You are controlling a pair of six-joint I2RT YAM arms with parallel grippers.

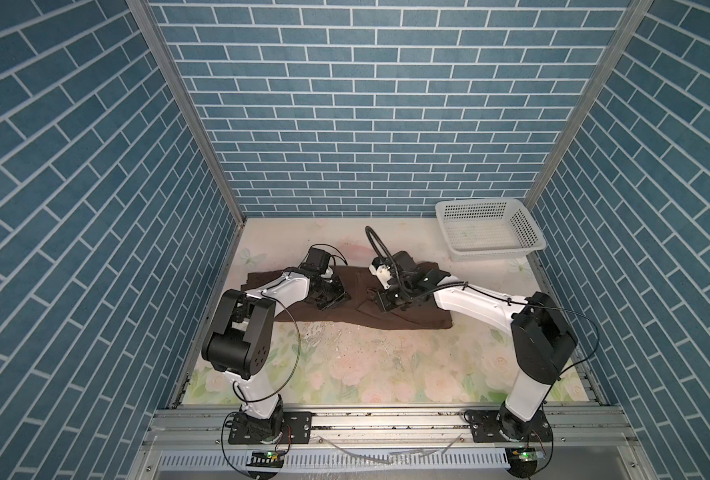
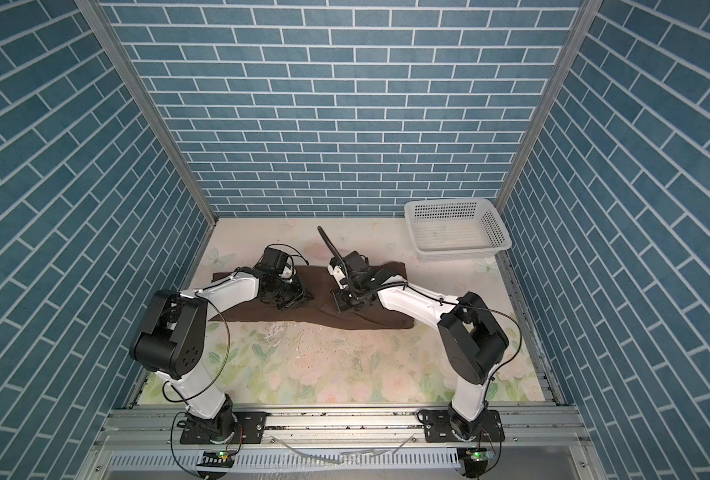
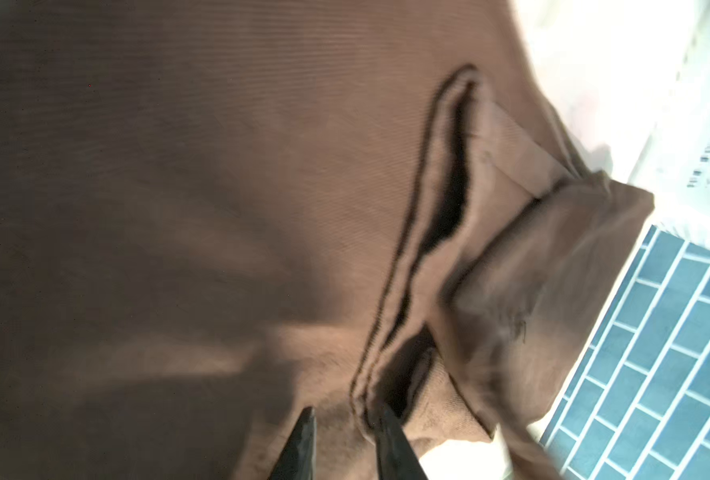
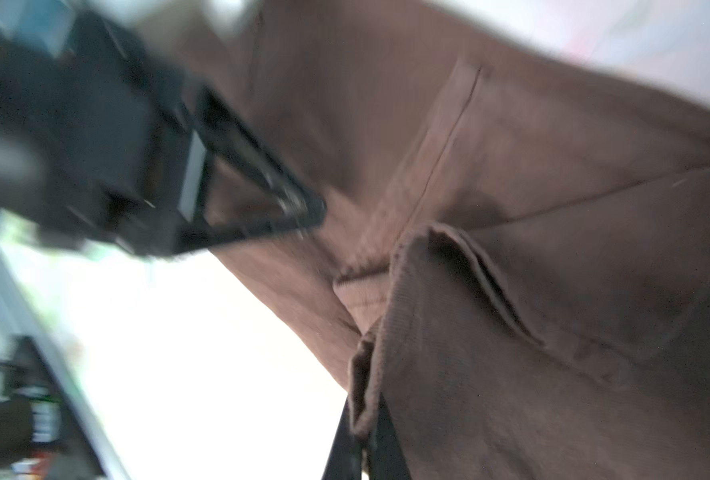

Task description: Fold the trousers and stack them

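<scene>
The dark brown trousers [image 1: 357, 284] [image 2: 322, 286] lie in a long band across the far half of the table, creased in the middle. My left gripper [image 1: 333, 302] [image 3: 347, 419] hovers low over the left-middle part. Its fingertips [image 3: 308, 422] stand apart beside a pocket slit, with folded cloth [image 3: 220, 166] behind them. My right gripper [image 1: 386, 305] [image 4: 363, 436] is raised over the middle of the trousers. It is shut on a folded edge of the brown cloth [image 4: 553, 291], which bunches up between the two fingers.
A white perforated basket [image 1: 482, 203] [image 2: 449, 203] stands at the back right corner, just beyond the trousers' right end. Blue brick walls close in three sides. The flowered table top [image 1: 366, 365] lies in front of the trousers, between both arm bases.
</scene>
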